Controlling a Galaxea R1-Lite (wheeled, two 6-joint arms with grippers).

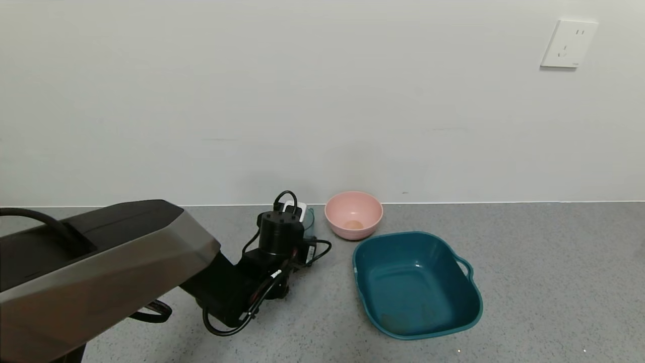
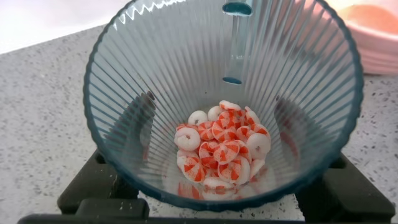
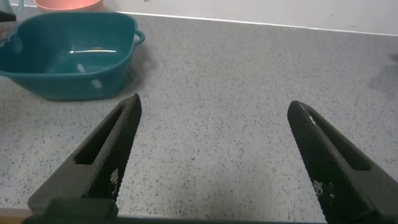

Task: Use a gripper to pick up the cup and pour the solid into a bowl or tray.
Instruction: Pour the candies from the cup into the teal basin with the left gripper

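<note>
Reaching over the grey tabletop [image 1: 529,282], my left tool [image 1: 297,222] is clamped on the ribbed blue-green cup [image 2: 186,81], which stands upright just left of the pink bowl [image 1: 353,214]. The white and orange-red discs [image 2: 222,149] lie heaped in the cup's bottom. Right of it, touching neither, sits the teal tray [image 1: 471,302]. My right tool [image 3: 214,162] hangs over bare tabletop near the tray, its fingers wide apart.

Left gripper [image 1: 297,222] reached forward, wrist upright, jaws clamped. Right gripper [image 3: 214,155] raised, jaws spread wide.
</note>
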